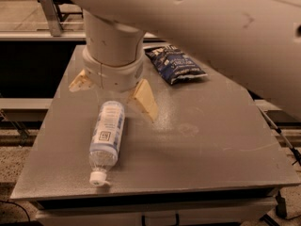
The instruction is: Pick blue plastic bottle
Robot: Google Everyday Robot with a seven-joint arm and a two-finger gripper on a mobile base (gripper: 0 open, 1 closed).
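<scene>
The tool (114, 97) is hanging low over the left part of the table (202, 145), under the thick white wrist of the arm (113, 46). Its two cream fingers (146, 100) are spreading wide apart, one pointing left and one pointing right and toward the near edge, so the tool is standing open and gripping nothing.

The blue plastic bottle (107, 135) is lying on its side on the table, just in front of the tool. Its white cap (98, 178) is pointing toward the near edge and its pale label (109, 126) with a small square mark is facing up. The bottle's far end is sitting just below the wrist, between the two fingers as seen from here; whether either finger is touching it cannot be told.

A dark blue crinkled chip bag (176, 65) is lying toward the far side of the table, to the right of the wrist and well apart from the bottle
</scene>
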